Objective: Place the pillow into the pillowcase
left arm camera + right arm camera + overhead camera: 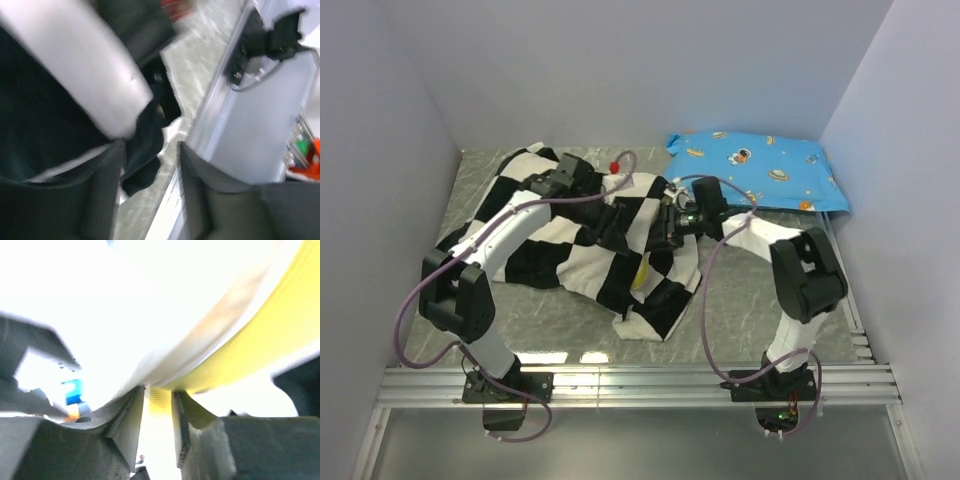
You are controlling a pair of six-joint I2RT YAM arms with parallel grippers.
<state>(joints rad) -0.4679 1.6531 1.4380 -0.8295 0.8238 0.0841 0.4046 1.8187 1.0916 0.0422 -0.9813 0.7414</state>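
Observation:
The black and white checkerboard pillowcase (560, 250) lies crumpled across the middle of the table. The pillow is almost wholly hidden in it; only a yellow sliver (640, 272) shows near its front. My right gripper (670, 225) is at the case's right side. In the right wrist view it (159, 390) is slightly open at the pillow's yellow piping (260, 340), with cream pillow fabric (150, 305) above. My left gripper (605, 215) is over the case's middle. In the blurred left wrist view it (150, 146) stands open, with dark case fabric (145, 165) against its left finger.
A blue cartoon-print pillow (760, 170) lies at the back right, against the wall. A metal rail (640, 375) runs along the near table edge and shows in the left wrist view (200, 130). Grey walls close in left, back and right.

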